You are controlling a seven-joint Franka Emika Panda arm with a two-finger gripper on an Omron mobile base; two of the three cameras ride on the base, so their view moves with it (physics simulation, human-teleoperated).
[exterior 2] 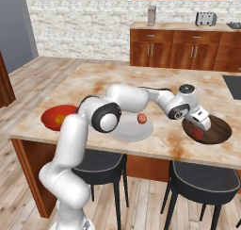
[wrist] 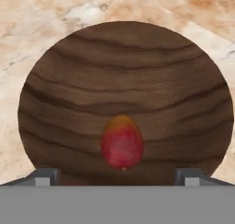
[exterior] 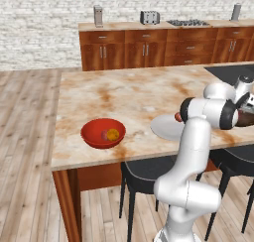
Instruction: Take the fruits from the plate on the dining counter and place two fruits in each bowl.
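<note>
Currently the tool (wrist: 117, 179) hangs over the dark brown wood-grain bowl (wrist: 124, 81), its two dark fingertips (wrist: 46, 176) spread wide with nothing between them; a small reddish egg-shaped fruit with a yellow-orange top (wrist: 122, 142) lies loose on the bowl's floor, clear of both tips. From the right base view the brown bowl sits at the right end of the beige marble surface streaked rusty brown (exterior 2: 117, 78), with that fruit as a red spot inside. The flat round pale white-grey plate (exterior 2: 134, 131) lies just left of it, partly behind the arm, with one small reddish round fruit (exterior 2: 141, 118) on it. Well apart, toward the left end, the glossy red bowl (exterior: 94, 129) holds an orange-yellow round fruit (exterior: 113, 134) and a smaller reddish one (exterior: 104, 135) touching it. Judgement: red bowl has its two, brown bowl has one, so the fruit on the plate is the last to carry over. Handling, judged by look: light, firm, smooth-skinned, round, so apt to roll or squirt out of a skewed pinch. Best taken across its widest middle, fingertips level on opposite sides, coming straight down, squeeze modest. The plate is shallow, so a nudge could send the fruit off onto the surface.
</note>
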